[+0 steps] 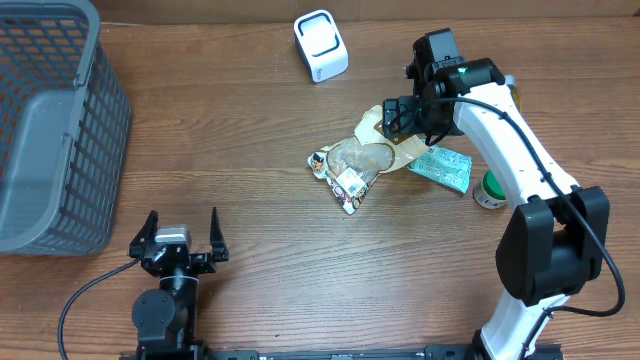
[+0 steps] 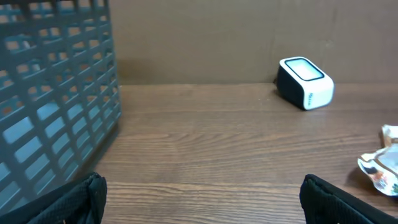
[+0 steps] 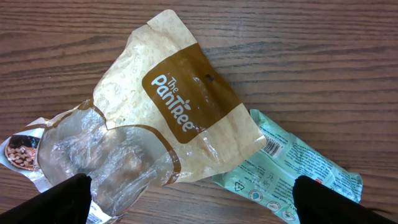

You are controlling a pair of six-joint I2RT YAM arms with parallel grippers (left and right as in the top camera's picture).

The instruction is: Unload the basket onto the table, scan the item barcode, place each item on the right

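I counted three packets heaped right of centre on the table (image 1: 270, 270): one tan Pantree bag (image 3: 180, 106), one clear-windowed snack packet (image 1: 345, 172), and one mint packet (image 3: 292, 168) tucked partly under the bag. My right gripper (image 1: 408, 120) hung over the bag, jaws spread, grasping nothing. One white scanner (image 1: 321, 45) stood behind the heap and one grey basket (image 1: 60, 130) far left. My left gripper (image 1: 182, 222) sat released at the near edge.
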